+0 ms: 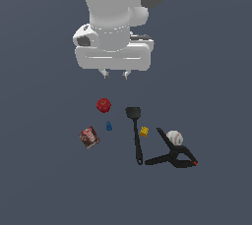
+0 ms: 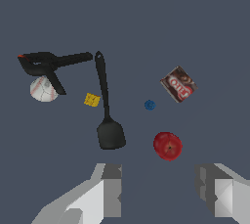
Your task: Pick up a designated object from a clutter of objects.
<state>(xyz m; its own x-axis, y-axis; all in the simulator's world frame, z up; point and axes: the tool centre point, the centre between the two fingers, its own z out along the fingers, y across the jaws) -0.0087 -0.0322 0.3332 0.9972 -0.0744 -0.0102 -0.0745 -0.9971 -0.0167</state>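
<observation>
The large black spring clamp (image 1: pixel 173 157) lies at the exterior view's lower right, its two handles spread and its red-orange tips at the right end. It also shows in the wrist view (image 2: pixel 46 64). The white baseball (image 1: pixel 174 138) sits outside one of its handles, touching or nearly so (image 2: pixel 43 89). The black spatula (image 1: pixel 135 133) lies beside it (image 2: pixel 106 106). My gripper (image 1: pixel 114 74) hangs open and empty high above the clutter, over the red round item (image 1: pixel 103 104). Its fingers (image 2: pixel 110 189) frame the wrist view's edge.
A small blue piece (image 1: pixel 109 126) and a yellow piece (image 1: pixel 144 131) lie near the spatula. A brown-red box (image 1: pixel 89 137) lies at the exterior view's left of the group. All rest on a flat dark grey surface (image 1: pixel 44 180).
</observation>
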